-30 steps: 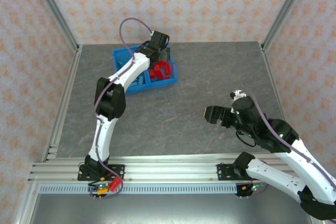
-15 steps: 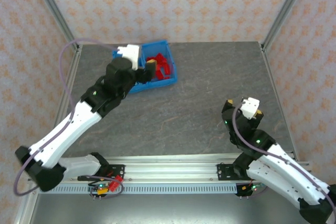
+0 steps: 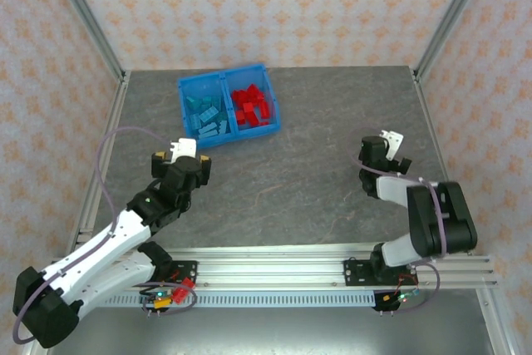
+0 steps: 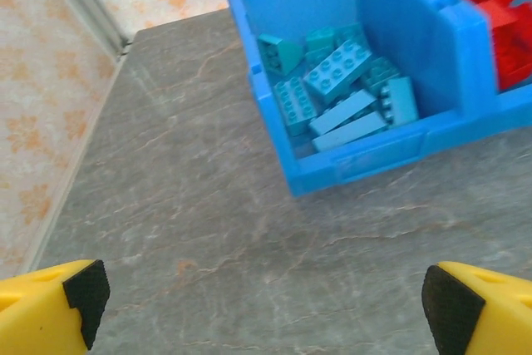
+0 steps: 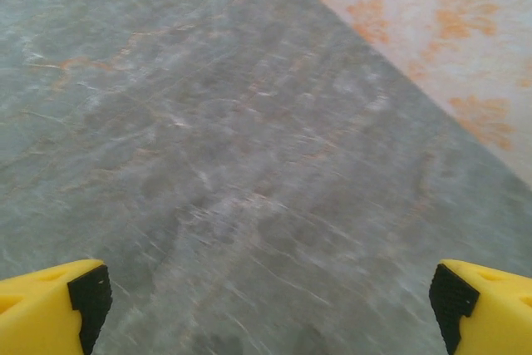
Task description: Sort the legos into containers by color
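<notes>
Left wrist: left jaws apart, empty | bin point(image 4: 374, 164) ahead, rightward | light-blue legos point(image 4: 341, 81) in left compartment, red legos point(image 4: 499, 14) in right | right jaws apart, empty, above bench point(image 5: 249, 164)

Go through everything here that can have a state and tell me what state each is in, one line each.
bin: upright on the table, neither compartment empty.
light blue legos: piled in the left compartment.
red legos: piled in the right compartment.
left gripper: open, empty, above the table near the bin.
right gripper: open, empty, above the table.
</notes>
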Tool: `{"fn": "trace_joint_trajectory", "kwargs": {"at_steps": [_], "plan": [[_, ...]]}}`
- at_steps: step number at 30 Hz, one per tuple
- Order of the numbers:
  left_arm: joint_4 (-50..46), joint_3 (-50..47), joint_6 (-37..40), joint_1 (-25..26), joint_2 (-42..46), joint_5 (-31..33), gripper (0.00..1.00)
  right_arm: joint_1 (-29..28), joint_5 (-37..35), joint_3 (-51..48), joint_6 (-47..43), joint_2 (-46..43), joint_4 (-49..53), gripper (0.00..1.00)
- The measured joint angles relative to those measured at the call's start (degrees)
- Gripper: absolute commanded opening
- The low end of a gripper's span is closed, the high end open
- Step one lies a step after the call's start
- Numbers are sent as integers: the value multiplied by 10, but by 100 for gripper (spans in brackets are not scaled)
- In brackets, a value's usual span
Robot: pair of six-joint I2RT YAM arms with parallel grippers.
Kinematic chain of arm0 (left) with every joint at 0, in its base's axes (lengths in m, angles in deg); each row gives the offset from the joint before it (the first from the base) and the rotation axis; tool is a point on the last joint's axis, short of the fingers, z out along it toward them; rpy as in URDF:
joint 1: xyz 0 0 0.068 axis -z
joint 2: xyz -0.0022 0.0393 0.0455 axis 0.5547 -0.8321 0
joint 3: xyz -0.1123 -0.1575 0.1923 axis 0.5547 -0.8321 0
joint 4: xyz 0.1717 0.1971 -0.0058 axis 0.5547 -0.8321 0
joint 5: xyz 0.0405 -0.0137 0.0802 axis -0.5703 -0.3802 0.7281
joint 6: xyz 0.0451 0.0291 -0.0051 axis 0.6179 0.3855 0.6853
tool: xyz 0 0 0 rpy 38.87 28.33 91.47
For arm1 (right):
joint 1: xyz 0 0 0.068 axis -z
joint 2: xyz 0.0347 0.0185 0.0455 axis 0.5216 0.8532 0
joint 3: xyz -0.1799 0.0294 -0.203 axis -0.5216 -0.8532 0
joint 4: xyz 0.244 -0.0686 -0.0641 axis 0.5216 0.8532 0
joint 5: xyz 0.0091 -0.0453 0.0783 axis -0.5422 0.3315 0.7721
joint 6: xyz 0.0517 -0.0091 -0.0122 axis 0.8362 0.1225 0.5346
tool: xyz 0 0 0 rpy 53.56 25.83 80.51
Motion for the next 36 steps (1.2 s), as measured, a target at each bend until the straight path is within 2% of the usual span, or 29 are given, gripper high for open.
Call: {"fn": "trace_joint_trajectory", "kwargs": {"at_steps": [5,10,13,17,19,22,25,36], "plan": [[92,-65,39,-35,-13,9,100,18,75,-57,-26,24,-174,99],[247,-148,56,-145,-49,-49,100,26,99,-60,-31,28,-205,99],[352,-168,70,-199,-126,-101,100,24,101,-60,-31,27,-217,99],[468,-146,99,-223,-266,-162,100,24,100,-60,-32,27,-223,99],[496,-115,99,-233,-328,-181,100,24,100,-60,-32,27,-224,99],[568,-103,87,-278,-379,-224,100,24,100,-60,-32,27,-225,99],[576,-101,77,-308,-386,-246,100,24,100,-60,-32,27,-225,99],[579,-87,68,-308,-386,-280,100,22,103,-59,-37,27,-226,99]]}}
